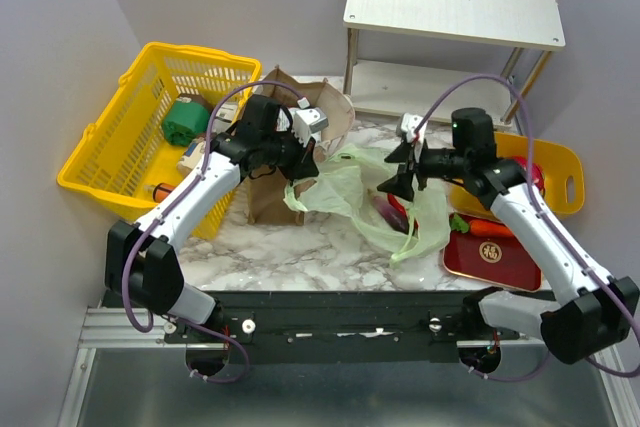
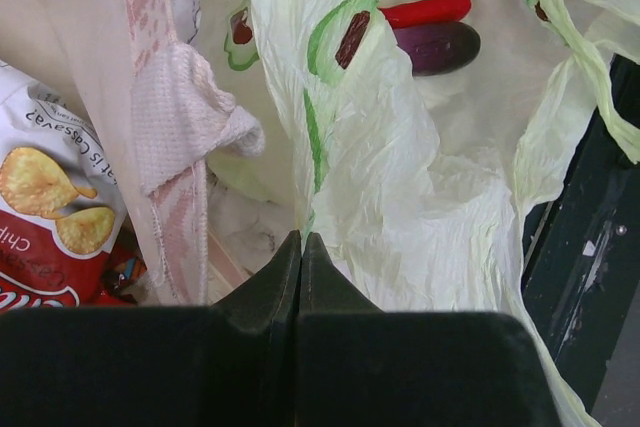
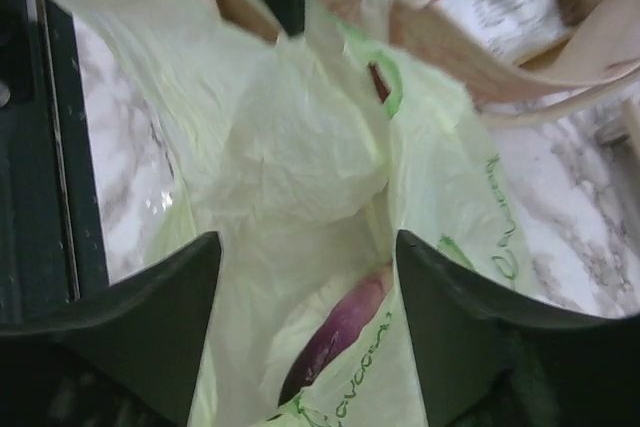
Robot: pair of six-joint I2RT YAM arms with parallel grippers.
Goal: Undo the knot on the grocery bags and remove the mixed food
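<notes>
Desk: white marbled desk [image 1: 300, 247], arm bases at its near edge.
Tray, near right: square red tray [image 1: 465, 265] with an orange carrot [image 1: 490, 229] lying across its far side.
Green bag: thin pale green translucent plastic bag [image 1: 335, 190], slumped mid-desk between the two pincers. Its mouth gapes and the film is crumpled.
Contents: purple eggplant [image 2: 437, 47] and red chili [image 2: 425, 9] lie side by side inside the green bag.
Left pincer [image 2: 301, 239]: jaws pressed flat together, nipping a fold of the green bag's film at the bag's left edge.
Right pincer [image 3: 305, 247]: jaws wide apart over the bag's right part. The film lies below them and is not clamped.
Paper bag: stiff brown paper bag [image 1: 268, 197], upright just left of the green bag and touching it. A red-and-white chip packet [image 2: 45, 237] sits inside.
Basket, far left: yellow plastic mesh basket [image 1: 120, 147] holding a green can [image 1: 185, 122].
Far right: yellow plastic tray [image 1: 555, 157], beyond the red tray.
Far: pale wooden shelf [image 1: 450, 9].
</notes>
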